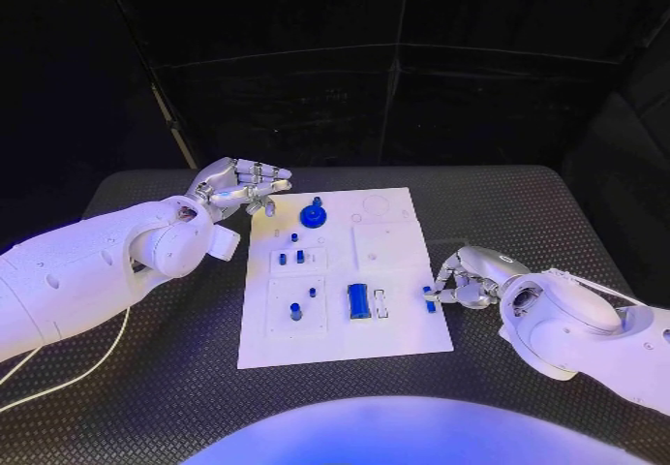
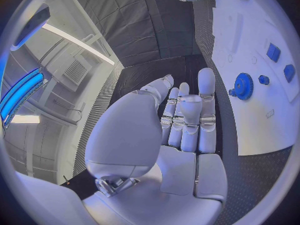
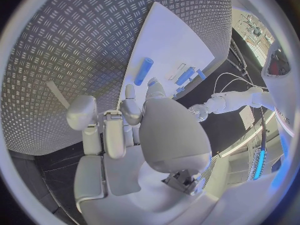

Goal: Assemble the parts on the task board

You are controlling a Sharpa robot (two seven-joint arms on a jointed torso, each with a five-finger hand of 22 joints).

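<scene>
Touching a small blue part (image 1: 429,298) at the board (image 1: 398,334) edge with right hand (image 1: 468,279) fingertips, grip unclear; left hand (image 1: 237,186) hovers empty, fingers loosely apart, beside the gear (image 1: 315,213).

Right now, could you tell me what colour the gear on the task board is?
Blue; the gear shows best in the left wrist view.

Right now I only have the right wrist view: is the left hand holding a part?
Observer: No, the left hand holds nothing; its fingers are stretched out.
Operator: Where is it?
Observer: Above the table, just off the far left corner of the board.
Operator: Any part close to it?
Observer: A blue gear sits on the board beside it, untouched.
</scene>
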